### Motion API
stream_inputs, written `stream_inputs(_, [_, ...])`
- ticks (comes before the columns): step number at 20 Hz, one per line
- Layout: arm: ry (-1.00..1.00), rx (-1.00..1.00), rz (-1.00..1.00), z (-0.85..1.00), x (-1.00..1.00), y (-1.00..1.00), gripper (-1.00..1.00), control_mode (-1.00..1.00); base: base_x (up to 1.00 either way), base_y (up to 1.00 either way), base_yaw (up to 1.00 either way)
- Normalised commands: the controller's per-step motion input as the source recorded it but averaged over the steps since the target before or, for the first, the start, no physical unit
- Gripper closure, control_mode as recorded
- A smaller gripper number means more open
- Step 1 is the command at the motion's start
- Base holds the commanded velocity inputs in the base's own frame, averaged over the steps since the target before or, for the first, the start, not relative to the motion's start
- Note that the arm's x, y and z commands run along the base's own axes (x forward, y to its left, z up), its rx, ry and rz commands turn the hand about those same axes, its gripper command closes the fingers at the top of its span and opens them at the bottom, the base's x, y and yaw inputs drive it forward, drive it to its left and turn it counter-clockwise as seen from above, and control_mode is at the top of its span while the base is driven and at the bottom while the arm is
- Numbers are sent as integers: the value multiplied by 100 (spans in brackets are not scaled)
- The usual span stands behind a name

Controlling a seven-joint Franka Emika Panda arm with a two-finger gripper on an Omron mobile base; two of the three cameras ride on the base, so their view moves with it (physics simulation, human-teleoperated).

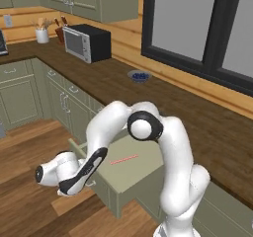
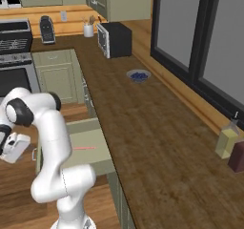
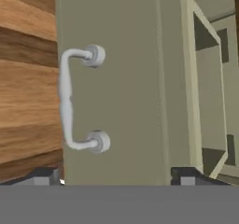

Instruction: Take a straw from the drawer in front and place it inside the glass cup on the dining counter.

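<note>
Nearest: gripper (image 3: 116,183) sits right in front of the drawer (image 1: 129,174) face, jaws wide apart with nothing between them. The two dark tips straddle the silver handle (image 3: 70,99) without touching it. In the left base view the hand (image 1: 54,174) hangs low, out in front of the pulled-out drawer. Judgement: the drawer is open far enough and the handle is let go, so the arm is free to go up and over into the box.

Drawer: shallow sage-green box sticking out from under the long dark counter (image 2: 157,142), inside exposed from above. That is why the straw can be reached at all.

Straw (image 1: 124,159): thin straight red-pink stick, lying flat on the drawer floor, roughly mid-box, roughly perpendicular to the front panel. Also seen in the right base view (image 2: 85,148). Untouched, well apart from the gripper. Thin and flat on the floor, so probably a fiddly pinch.

Farther: bowl of blue berries (image 1: 139,76) on the counter, then microwave (image 1: 88,42) toward the corner. Bottles (image 2: 228,144) at the counter's right.
</note>
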Motion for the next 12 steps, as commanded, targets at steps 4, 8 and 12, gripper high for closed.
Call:
stream_inputs(4, [-2,26,-11,100,-31,-8,-100,-100,0,0,0])
stream_inputs(8, [0,26,-7,100,-9,-26,-100,-100,0,0,0])
stream_inputs(12, [4,27,-5,98,1,-76,-100,-100,0,0,0])
